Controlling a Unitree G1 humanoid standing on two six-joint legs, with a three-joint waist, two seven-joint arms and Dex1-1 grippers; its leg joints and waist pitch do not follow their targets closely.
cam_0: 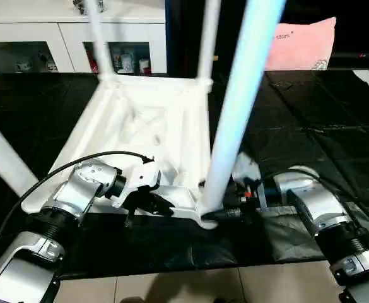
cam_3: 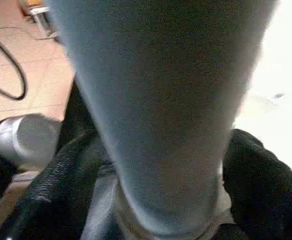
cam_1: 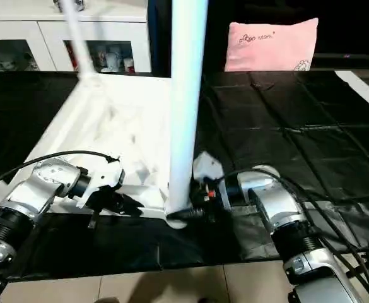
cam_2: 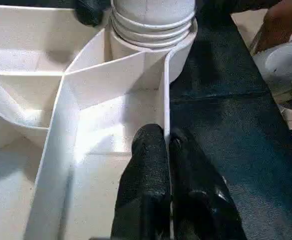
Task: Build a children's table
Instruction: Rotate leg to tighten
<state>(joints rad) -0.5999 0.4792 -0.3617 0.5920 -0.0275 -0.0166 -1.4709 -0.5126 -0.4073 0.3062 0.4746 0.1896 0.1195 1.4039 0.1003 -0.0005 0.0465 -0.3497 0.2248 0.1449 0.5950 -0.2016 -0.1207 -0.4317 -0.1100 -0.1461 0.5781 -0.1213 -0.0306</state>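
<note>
Tabletop [cam_0: 140,126] lies upside down on the black sheet [cam_0: 310,132], ribbed underside up, near edge close to the robot. Legs stand up out of its corner sockets: near-right leg [cam_0: 234,107] rising tall in front of the head camera, far-left leg [cam_0: 99,38] and far-right leg [cam_0: 208,38] at the back corners, and a fourth leg [cam_0: 1,158] slanting out of picture at the near-left side; its socket isn't visible, so can't confirm it's seated.

Near-right socket [cam_2: 153,37]: left wrist view shows the leg's ringed base sitting in the round collar. Looks inserted; can't tell if it's fully home.

Left gripper [cam_0: 147,203] pinches the tabletop's near rim, fingers [cam_2: 148,175] closed tight on the thin wall, one each side. Judged as bracing the top.

Right gripper [cam_0: 225,213] is at the base of the near-right leg, fingers [cam_3: 61,180] spread either side of the tube; can't tell whether they press on it or just bracket it.

Progress: late stage. All four legs appear up, last one likely being seated or twisted at the near-right corner. Left to do: finish that seat, confirm the near-left one, let go, flip the table upright.

Behind: white cabinet [cam_0: 33,38], pink cushion [cam_0: 301,44]. Tiled floor [cam_0: 171,287] at the near edge.
</note>
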